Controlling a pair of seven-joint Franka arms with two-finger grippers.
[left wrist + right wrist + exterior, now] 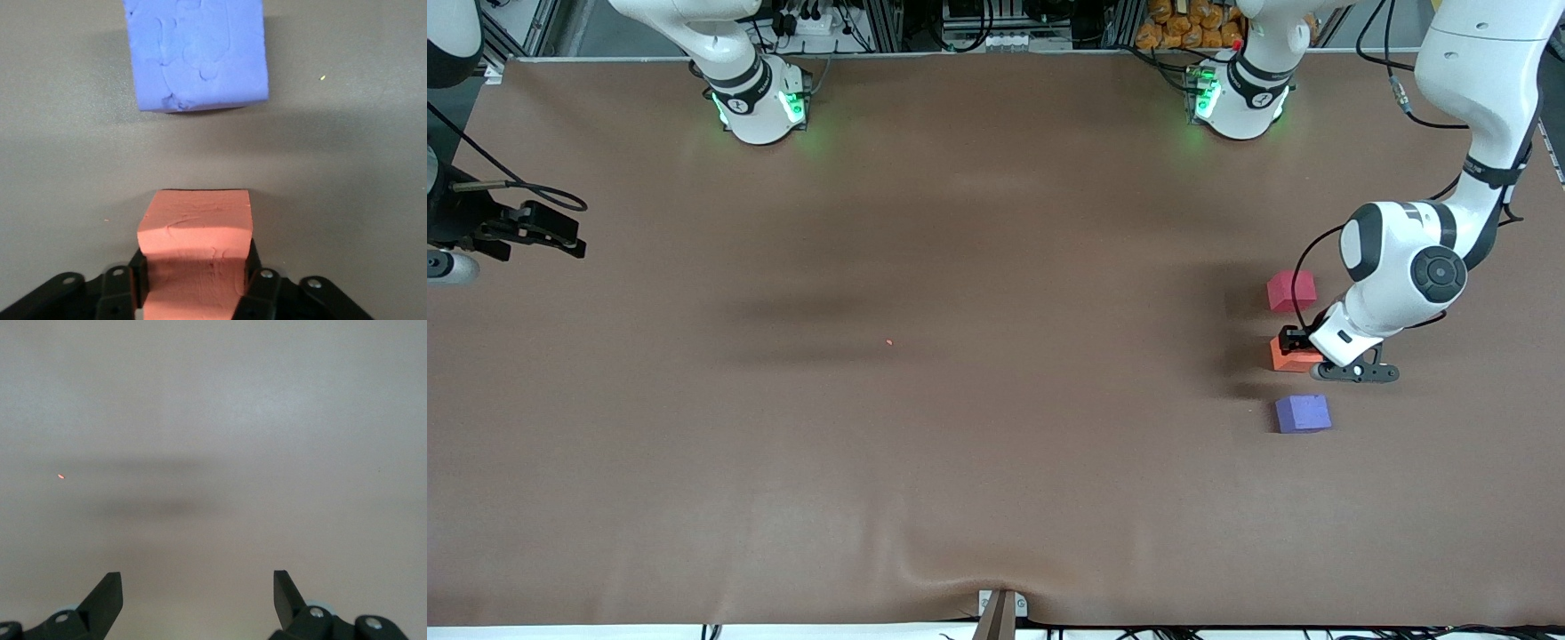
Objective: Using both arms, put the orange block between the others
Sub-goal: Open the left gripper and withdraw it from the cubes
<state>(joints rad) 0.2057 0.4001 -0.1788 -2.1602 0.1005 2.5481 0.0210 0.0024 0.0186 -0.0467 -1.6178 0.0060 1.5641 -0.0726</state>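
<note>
Orange block point(1291, 357): small matte foam cube, bright orange-coral, flat on the table toward the left arm's end, sitting between the fingers of the left gripper point(1294, 341), whose jaws flank its sides and look to be touching them. Pinkish-red cube point(1291, 291) lies at 12 o'clock from it, farther from the front camera; purple cube point(1303, 413) lies at 6 o'clock, nearer the camera, so the three form a rough line with clear gaps. Each is upright on one face; the purple cube is turned slightly askew, with a dimpled foam surface.
</note>
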